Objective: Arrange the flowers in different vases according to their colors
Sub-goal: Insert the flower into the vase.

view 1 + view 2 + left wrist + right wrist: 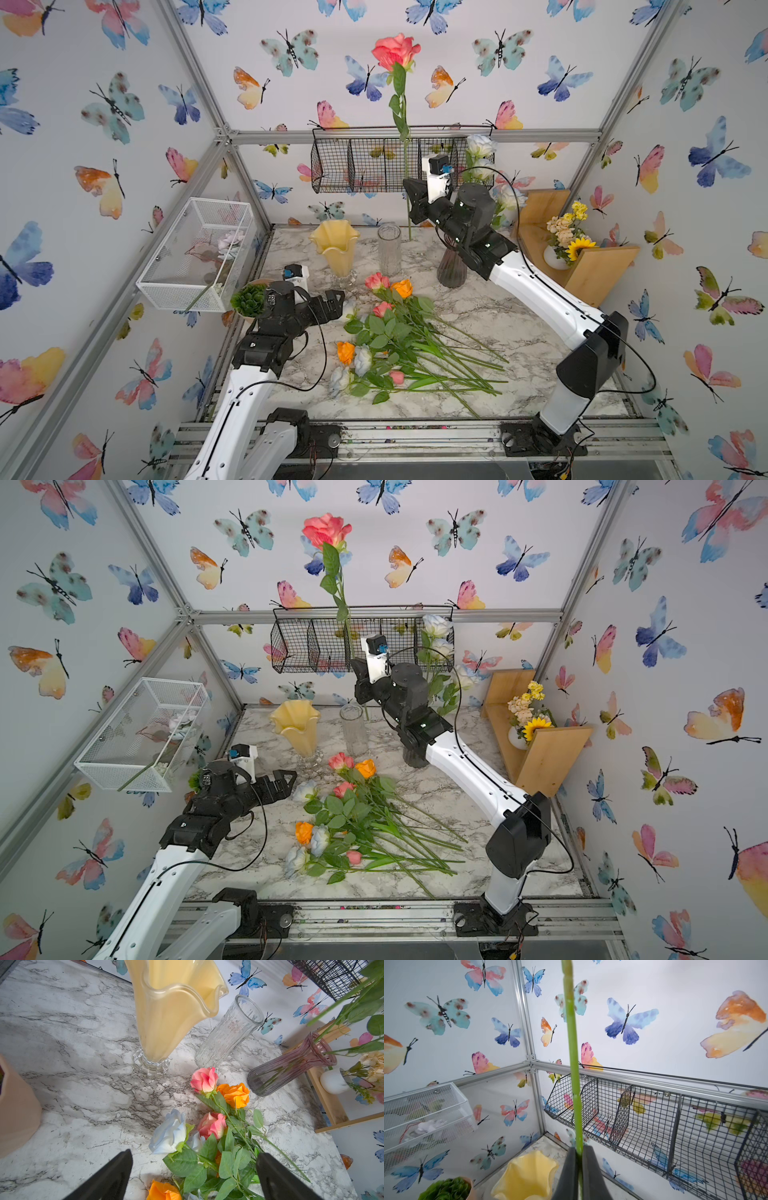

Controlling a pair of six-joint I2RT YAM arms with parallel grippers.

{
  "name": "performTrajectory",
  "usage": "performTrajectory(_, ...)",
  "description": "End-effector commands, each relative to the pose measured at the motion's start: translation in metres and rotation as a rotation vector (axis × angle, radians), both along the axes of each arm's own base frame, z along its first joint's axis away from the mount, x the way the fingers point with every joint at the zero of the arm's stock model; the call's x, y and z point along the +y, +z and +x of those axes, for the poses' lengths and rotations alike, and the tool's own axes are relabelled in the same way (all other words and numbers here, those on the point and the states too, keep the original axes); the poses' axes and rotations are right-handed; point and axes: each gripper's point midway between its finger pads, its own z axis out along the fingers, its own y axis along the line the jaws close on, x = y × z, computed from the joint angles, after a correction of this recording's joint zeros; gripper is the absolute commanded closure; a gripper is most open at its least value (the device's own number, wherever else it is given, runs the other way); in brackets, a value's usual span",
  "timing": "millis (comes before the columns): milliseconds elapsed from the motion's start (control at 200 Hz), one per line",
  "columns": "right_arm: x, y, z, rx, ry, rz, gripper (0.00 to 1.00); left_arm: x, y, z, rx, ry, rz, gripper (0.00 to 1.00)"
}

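The right gripper (579, 1152) pinches a tall pink fabric rose (395, 52) upright before the far black wire basket (365, 166); the left gripper (194, 1153) is spread over piled flowers (399, 345).

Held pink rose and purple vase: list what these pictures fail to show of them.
- Pink rose in the right pincer: right wrist view, bloom cut off by the top edge; only stem shows.
- Purple vase: both top views, right arm covers its rim.
- White mesh basket: both top views, mesh blurs its contents.
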Motion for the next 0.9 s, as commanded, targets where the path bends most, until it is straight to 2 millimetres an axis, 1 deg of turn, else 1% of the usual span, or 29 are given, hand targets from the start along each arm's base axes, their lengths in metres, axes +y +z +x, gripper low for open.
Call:
performTrajectory(0,-0.002,0.04,0.005,-0.128,0.004,0.135,0.98,-0.003,0.002,-0.002,-0.015,-0.017,-0.006,0.01)
performTrajectory(90,0.002,0.035,0.017,-0.124,0.008,0.176,0.98,-0.003,0.002,-0.002,-0.015,-0.018,-0.007,0.01)
performTrajectory(125,0.004,0.03,0.022,-0.12,0.009,0.183,0.98,-0.003,0.002,-0.002,-0.014,-0.018,-0.006,0.01)
performTrajectory(285,0.012,0.01,0.033,-0.096,0.019,0.204,0.98,-0.003,0.002,-0.002,-0.016,-0.017,-0.006,0.01)
performTrajectory(531,0.02,-0.039,0.045,-0.025,0.016,0.206,0.98,-0.002,0.003,-0.002,-0.02,-0.012,-0.006,0.01)
performTrajectory(796,0.024,-0.082,0.053,0.034,0.004,0.18,0.98,-0.002,0.003,-0.002,-0.02,-0.014,-0.007,0.01)
performTrajectory(896,0.023,-0.099,0.054,0.056,-0.007,0.164,0.98,-0.002,0.003,-0.002,-0.02,-0.012,-0.006,0.01)
